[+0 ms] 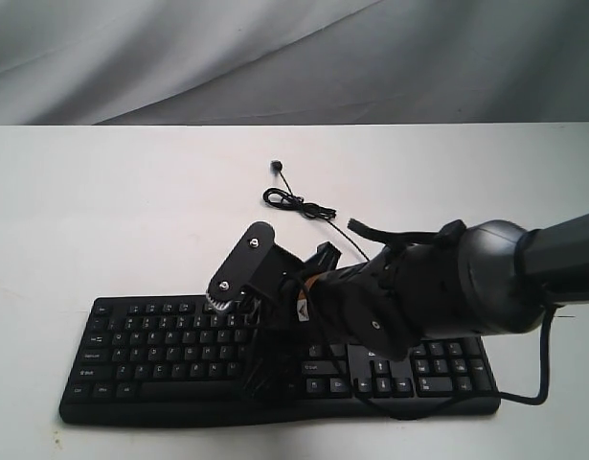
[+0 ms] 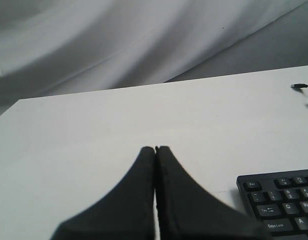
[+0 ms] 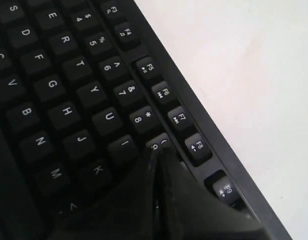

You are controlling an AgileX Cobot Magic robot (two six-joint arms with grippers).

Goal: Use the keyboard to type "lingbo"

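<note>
The black keyboard (image 1: 160,356) lies along the near edge of the white table (image 1: 102,220). My right arm reaches across its middle from the right. In the right wrist view my right gripper (image 3: 157,151) is shut, empty, and points down at the keys (image 3: 53,90). Its tips sit right by the 9 key (image 3: 158,142), beside the I key (image 3: 124,144), and hide the key under them. From the exterior it is partly hidden under its camera mount (image 1: 244,324). My left gripper (image 2: 156,148) is shut and empty above bare table, left of the keyboard's Esc corner (image 2: 252,185).
The keyboard's thin black cable (image 1: 296,203) lies coiled on the table behind the keyboard, its plug end (image 1: 274,167) farther back. A grey cloth backdrop (image 1: 275,57) hangs behind the table. The right arm's own cable (image 1: 543,374) loops down at the right.
</note>
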